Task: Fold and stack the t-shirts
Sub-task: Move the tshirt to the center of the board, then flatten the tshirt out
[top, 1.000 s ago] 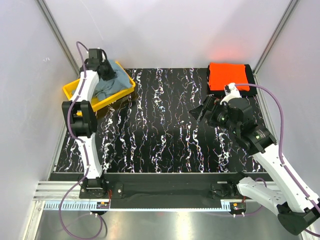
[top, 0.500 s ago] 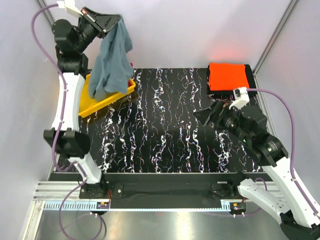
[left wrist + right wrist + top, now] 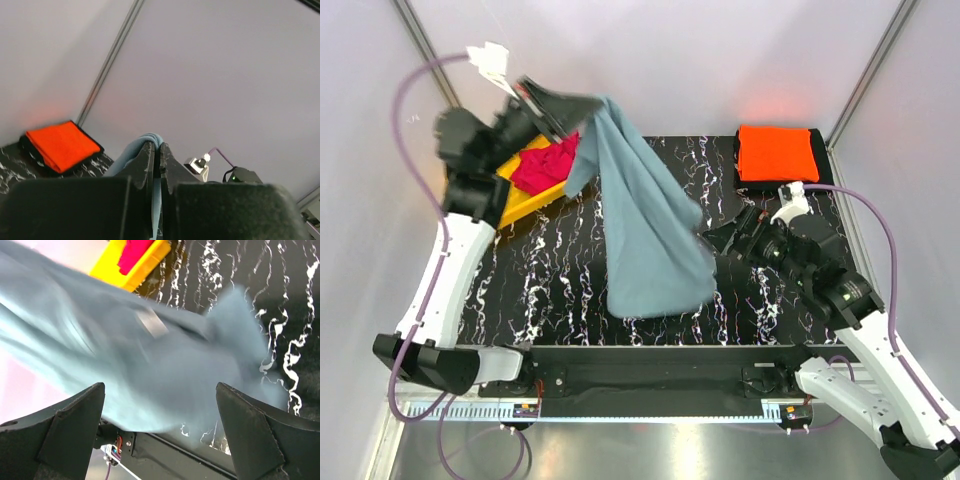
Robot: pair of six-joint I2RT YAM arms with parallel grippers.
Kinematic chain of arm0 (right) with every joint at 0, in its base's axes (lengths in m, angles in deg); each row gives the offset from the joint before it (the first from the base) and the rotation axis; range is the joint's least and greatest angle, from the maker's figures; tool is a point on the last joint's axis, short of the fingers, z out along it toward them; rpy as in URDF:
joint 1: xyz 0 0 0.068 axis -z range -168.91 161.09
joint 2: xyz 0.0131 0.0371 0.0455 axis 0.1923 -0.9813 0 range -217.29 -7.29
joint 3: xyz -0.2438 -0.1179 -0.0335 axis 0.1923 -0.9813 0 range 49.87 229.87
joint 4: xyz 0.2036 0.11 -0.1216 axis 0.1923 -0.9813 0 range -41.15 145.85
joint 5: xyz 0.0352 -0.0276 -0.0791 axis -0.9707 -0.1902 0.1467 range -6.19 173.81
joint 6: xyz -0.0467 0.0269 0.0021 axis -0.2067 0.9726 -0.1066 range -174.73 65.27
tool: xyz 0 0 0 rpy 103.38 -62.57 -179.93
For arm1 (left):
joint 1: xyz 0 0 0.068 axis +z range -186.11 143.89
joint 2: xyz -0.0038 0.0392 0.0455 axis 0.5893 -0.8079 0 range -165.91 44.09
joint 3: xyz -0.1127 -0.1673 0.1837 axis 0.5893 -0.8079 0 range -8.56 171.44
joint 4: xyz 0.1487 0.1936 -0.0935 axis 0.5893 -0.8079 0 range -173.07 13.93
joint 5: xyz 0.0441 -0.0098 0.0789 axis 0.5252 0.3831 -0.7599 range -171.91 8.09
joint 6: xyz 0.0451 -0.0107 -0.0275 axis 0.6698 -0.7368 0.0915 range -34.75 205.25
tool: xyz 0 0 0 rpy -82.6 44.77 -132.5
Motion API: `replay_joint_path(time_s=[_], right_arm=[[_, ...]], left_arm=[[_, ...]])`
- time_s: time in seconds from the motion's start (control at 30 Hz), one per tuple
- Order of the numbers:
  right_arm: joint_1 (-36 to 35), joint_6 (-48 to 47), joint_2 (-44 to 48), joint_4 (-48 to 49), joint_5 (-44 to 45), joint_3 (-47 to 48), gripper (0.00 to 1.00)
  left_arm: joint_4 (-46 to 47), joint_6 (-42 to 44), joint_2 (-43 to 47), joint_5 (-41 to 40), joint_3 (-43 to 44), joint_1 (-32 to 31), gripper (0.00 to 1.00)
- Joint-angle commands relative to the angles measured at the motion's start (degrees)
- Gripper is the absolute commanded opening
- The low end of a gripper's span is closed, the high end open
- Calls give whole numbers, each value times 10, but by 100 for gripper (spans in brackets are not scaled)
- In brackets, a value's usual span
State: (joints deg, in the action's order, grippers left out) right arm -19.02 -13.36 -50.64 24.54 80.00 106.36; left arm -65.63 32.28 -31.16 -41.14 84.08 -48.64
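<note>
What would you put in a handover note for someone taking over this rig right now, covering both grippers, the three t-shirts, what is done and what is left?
The left gripper is shut on the grey-blue shirt, held high; the cloth hangs over the table.
The right gripper is open and empty, facing the hanging cloth.
The orange shirt lies folded at the far right corner.
The crimson shirt lies crumpled in the yellow bin, far left.
Done: orange folded.
Left: lay out, fold and stack the grey-blue, then the crimson.
</note>
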Motion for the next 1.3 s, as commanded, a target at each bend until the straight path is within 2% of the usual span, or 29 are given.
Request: replay_joint_path(time_s=[0.0,0.07,0.1,0.17,0.27,0.33,0.37,0.4,0.47,0.5,0.6,0.63,0.67,0.7,0.77,0.83,0.93,1.0,1.07,1.13,1.27], right_arm=[[-3,20,-3,11,21,-10,100],[-2,31,-15,11,30,-16,100],[-2,34,-24,12,32,-18,100],[-3,35,-36,11,30,-20,100],[-3,23,-55,14,39,-30,99],[-3,21,-74,13,83,-53,98],[-2,28,-81,13,88,-64,97],[-2,35,-95,7,91,-73,97],[-2,66,-103,6,82,-105,95],[-2,79,-110,7,79,-117,94],[-2,116,-126,19,70,-154,91],[-3,121,-133,22,72,-166,90],[-3,127,-140,23,74,-168,87],[-2,130,-157,23,79,-168,86],[-2,141,-174,23,80,-164,83],[-3,147,-197,26,75,-159,80],[-2,154,-217,26,70,-163,78],[-2,160,-223,26,65,-172,77],[-2,180,-216,25,68,-182,77],[-1,223,-191,12,94,-197,79],[18,281,-154,-79,184,-188,82]], left_arm=[[11,29,4,-5,-106,-45,0],[-28,71,2,-20,-160,-77,2],[-59,121,-4,-52,-167,-87,5],[-173,166,-41,-78,-157,-103,5],[-253,218,-93,-71,-145,-104,5],[-291,247,-113,-103,-145,-104,5],[-349,259,-117,-131,-143,-104,4],[-383,276,-121,-226,-142,-104,2],[-450,282,-118,-319,-152,-102,0],[-465,287,-108,-396,-159,-101,0],[-499,270,-67,-526,-200,-98,0],[-502,257,-53,-550,-227,-89,1],[-501,248,-39,-561,-241,-82,11],[-501,235,-13,-563,-251,-73,32],[-501,234,5,-565,-268,-63,33],[-494,256,26,-535,-271,-75,40],[-480,288,26,-430,-270,-113,62],[-476,291,12,-359,-271,-136,62],[-455,295,7,-331,-280,-191,65],[-438,290,-8,-328,-285,-255,68],[-398,278,-66,-332,-284,-352,73]])
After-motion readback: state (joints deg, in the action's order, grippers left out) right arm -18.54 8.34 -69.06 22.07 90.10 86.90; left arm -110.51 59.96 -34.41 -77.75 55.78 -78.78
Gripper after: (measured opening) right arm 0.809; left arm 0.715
